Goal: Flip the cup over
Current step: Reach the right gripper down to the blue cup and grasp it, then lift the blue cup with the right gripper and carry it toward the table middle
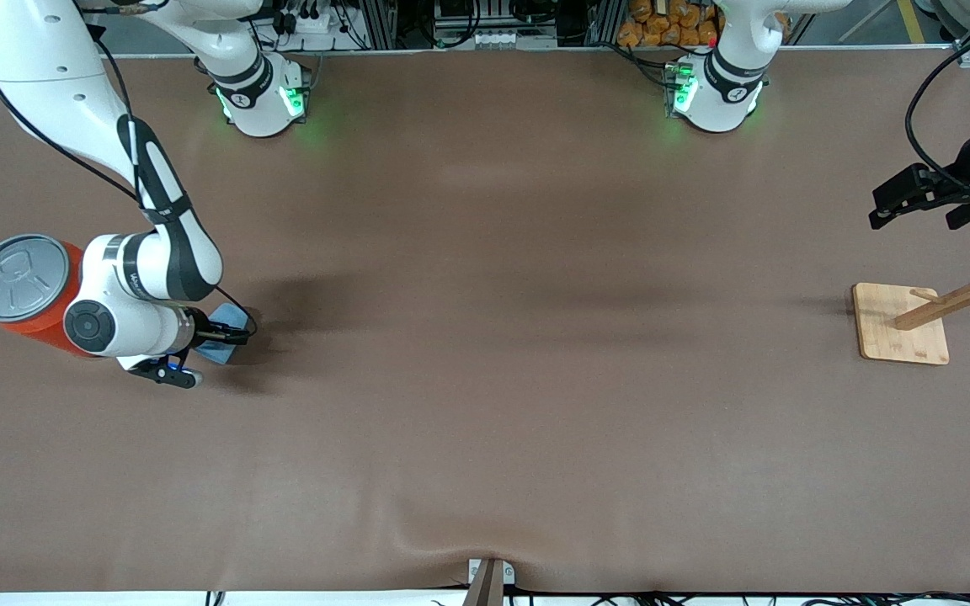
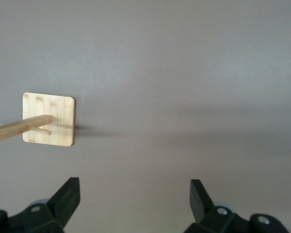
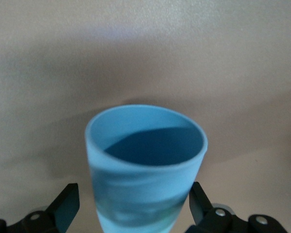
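Cup (image 3: 145, 170), a small light-blue tumbler, stands mouth up near the bench edge at the right arm's end, just beside the orange can (image 1: 26, 286), with the right gripper (image 3: 133, 206) low around it, fingers spread wide on either side of its wall and not visibly pressing it. Closing off-centre on the tapered plastic could, by the look of it, squeeze the light cup out of the jaws or knock it toward the can. Toward the left arm's end, the left gripper (image 2: 134, 196) waits open above the bench near the wooden rack (image 1: 931, 316).
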`<state>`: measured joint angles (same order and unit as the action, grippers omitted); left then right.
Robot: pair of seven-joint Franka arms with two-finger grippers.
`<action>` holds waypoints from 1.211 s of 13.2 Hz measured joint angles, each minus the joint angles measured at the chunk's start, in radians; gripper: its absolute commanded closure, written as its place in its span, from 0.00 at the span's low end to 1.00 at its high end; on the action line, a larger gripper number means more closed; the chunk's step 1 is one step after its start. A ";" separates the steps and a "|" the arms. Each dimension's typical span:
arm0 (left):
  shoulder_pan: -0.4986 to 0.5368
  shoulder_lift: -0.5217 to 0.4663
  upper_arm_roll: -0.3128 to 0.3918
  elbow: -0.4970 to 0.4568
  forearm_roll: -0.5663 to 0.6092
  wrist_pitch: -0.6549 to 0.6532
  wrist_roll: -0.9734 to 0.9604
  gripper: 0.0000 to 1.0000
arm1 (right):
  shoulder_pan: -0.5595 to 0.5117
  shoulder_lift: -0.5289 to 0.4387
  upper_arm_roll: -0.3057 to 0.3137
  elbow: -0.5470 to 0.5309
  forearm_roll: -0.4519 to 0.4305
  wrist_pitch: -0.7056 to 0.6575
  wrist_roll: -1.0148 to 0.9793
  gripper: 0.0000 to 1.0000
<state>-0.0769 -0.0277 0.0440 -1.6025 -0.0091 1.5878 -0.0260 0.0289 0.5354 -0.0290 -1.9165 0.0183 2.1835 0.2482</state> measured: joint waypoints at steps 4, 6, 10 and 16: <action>0.000 0.000 -0.001 0.000 -0.010 0.000 0.000 0.00 | 0.001 0.009 0.002 0.016 -0.011 0.023 -0.011 0.82; 0.000 0.001 -0.001 0.000 -0.011 0.000 0.000 0.00 | 0.007 0.010 0.005 0.038 -0.044 0.027 -0.064 0.82; 0.000 0.002 -0.001 0.000 -0.011 0.000 0.000 0.00 | 0.012 0.010 0.005 0.111 -0.056 0.027 -0.308 0.82; 0.000 0.007 -0.001 0.000 -0.011 0.000 0.000 0.00 | 0.057 0.010 0.008 0.199 -0.057 0.026 -0.624 0.82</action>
<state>-0.0772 -0.0210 0.0432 -1.6027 -0.0204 1.5878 -0.0260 0.0857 0.5457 -0.0208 -1.7174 -0.0390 2.2091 -0.3758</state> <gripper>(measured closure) 0.000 0.207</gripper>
